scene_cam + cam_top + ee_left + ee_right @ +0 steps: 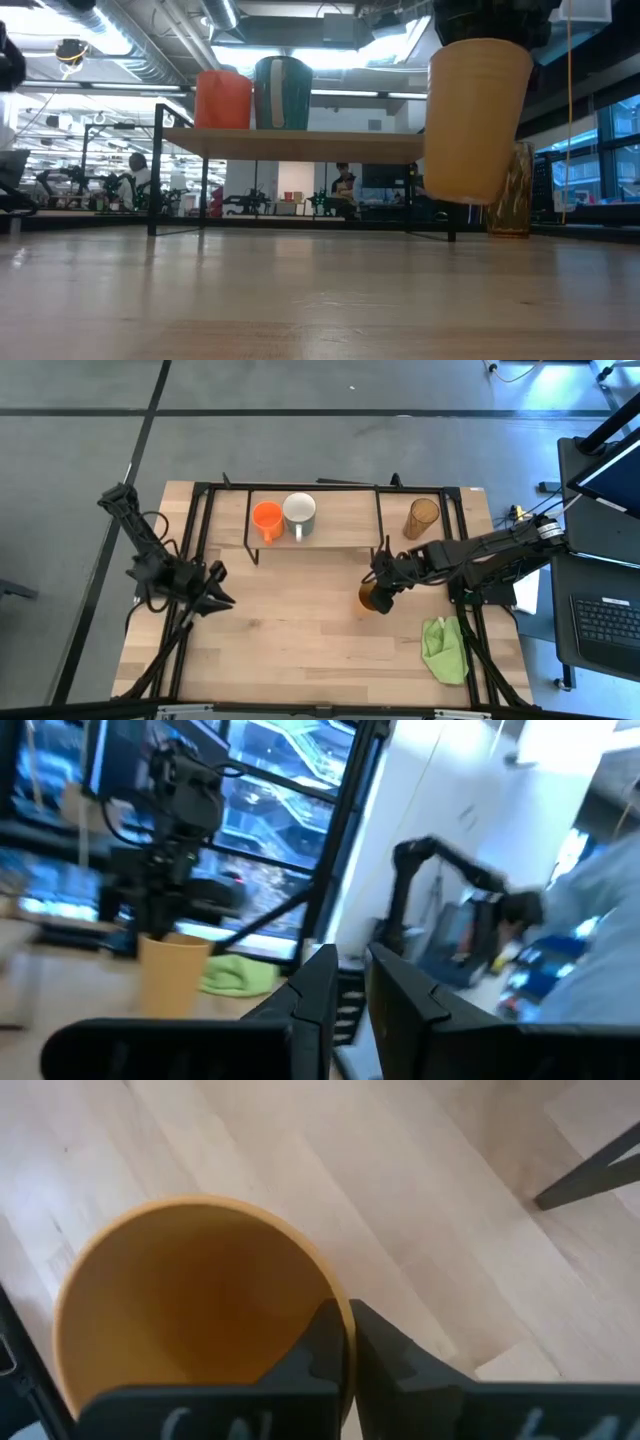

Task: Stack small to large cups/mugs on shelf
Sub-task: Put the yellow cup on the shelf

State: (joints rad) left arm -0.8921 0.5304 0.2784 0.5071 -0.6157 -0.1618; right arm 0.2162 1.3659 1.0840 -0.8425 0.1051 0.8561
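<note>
While the orange mug (266, 517) and the white mug (300, 512) are already lined up at the left end of the shelf (340, 525), the mustard cup (474, 115) is seen lifted clear of the bench (290, 630), in front of the shelf's right half. Its rim is pinched between the jaws of the right gripper (348, 1342), one inside the wall and one outside, and the cup hangs slightly tilted. The tall amber tumbler (422, 518) is left standing on the bench just beside the shelf's right end. The third placement is judged to be in hand. Next, the cup would need to be raised above the board, carried to the free spot just right of the white mug, and set down level before release. The left gripper (212, 592) is moving over the bench's left side, its jaws slightly parted and empty.
</note>
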